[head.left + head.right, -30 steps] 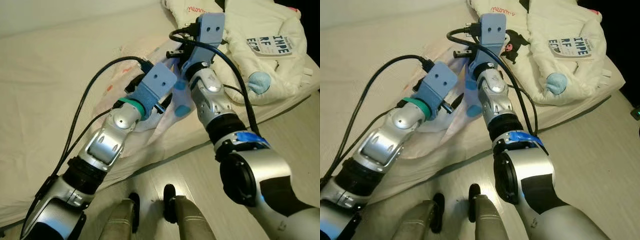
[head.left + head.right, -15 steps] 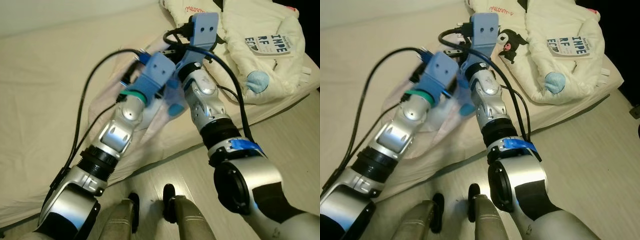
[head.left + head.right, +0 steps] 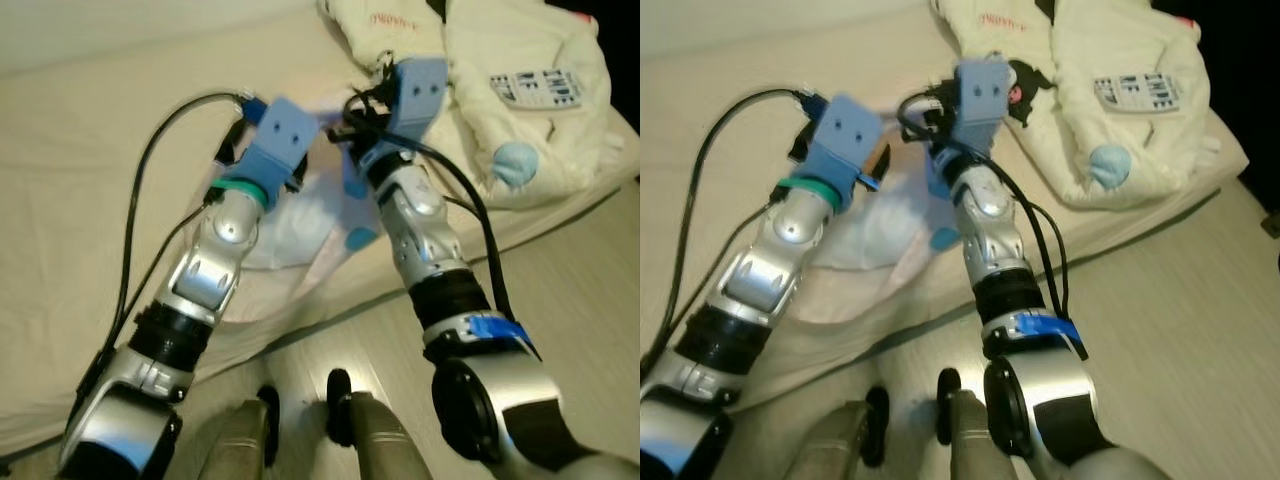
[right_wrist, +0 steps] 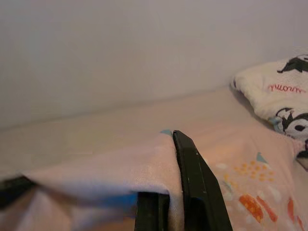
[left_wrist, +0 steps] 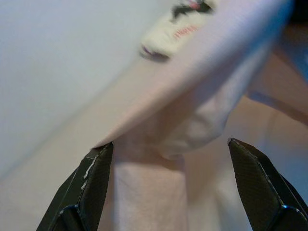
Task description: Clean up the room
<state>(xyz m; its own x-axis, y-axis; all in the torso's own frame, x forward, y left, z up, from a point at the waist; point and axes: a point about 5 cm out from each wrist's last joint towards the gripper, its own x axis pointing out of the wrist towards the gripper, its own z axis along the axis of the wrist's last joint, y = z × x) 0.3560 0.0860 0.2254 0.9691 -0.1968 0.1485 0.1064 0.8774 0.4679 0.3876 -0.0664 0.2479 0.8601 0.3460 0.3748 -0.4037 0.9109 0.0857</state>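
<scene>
- Pinching a fold of the pale pink cloth (image 4: 120, 168), the right pincer (image 4: 175, 192) clamps tight above the bed (image 3: 90, 150)
- Left pincer (image 5: 168, 187) gapes wide around cloth

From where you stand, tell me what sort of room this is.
Most likely a bedroom. A low mattress in a cream sheet lies on pale floorboards, with printed cream bedding heaped at its far end and a thin pink cloth on it.
</scene>
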